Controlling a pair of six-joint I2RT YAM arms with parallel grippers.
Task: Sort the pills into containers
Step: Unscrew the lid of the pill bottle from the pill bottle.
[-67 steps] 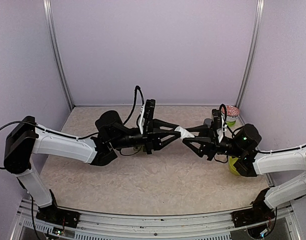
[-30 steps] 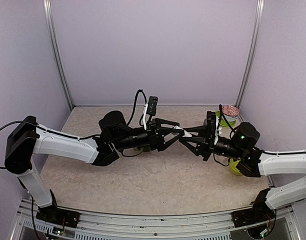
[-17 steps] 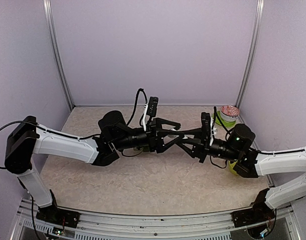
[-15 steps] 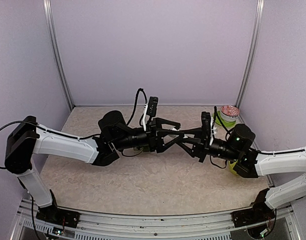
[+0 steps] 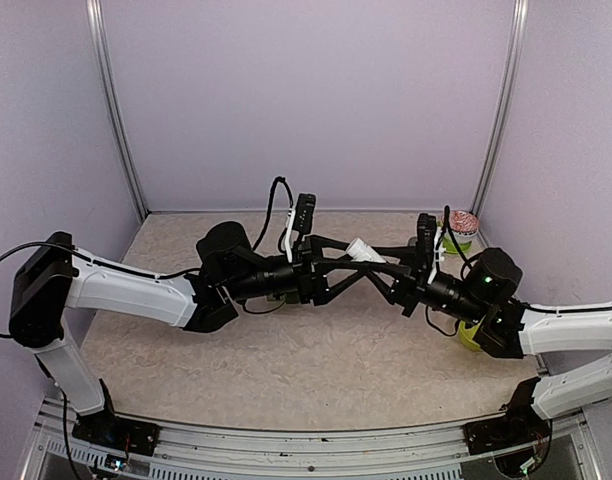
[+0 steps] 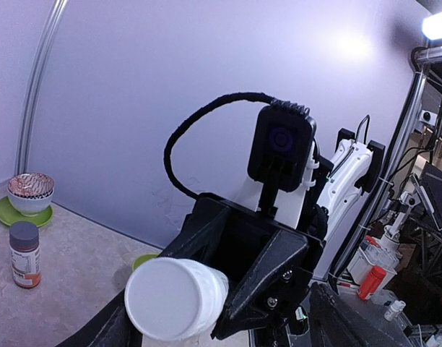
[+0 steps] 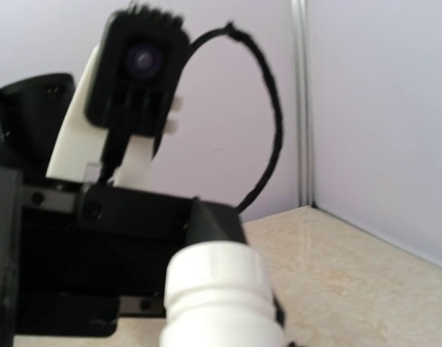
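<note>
Two grippers meet nose to nose above the middle of the table (image 5: 286, 370), and the risk sits in that crowded gap. Coming from the left, the left gripper (image 5: 348, 265) stands partly open and has hold of nothing; in its wrist view its fingers flank the round white end of the white pill bottle (image 5: 364, 249), though I cannot tell whether either one touches it. The bottle lies close to level in mid-air, gripped around its body by the right gripper (image 5: 381, 268), whose jaws are clamped tight on it. My reading is that the capped end faces the left fingers, ready for a twist-off. If the left jaws close off-centre, they could lever the bottle out of the right grip and drop it. A twist with too little squeeze would likely just slip on the smooth plastic. With the bottle lying so flat, a loosened cap could let pills spill onto the table instead of into a container. Farther right, the patterned bowl (image 5: 459, 222) sits well apart near the back corner.
</note>
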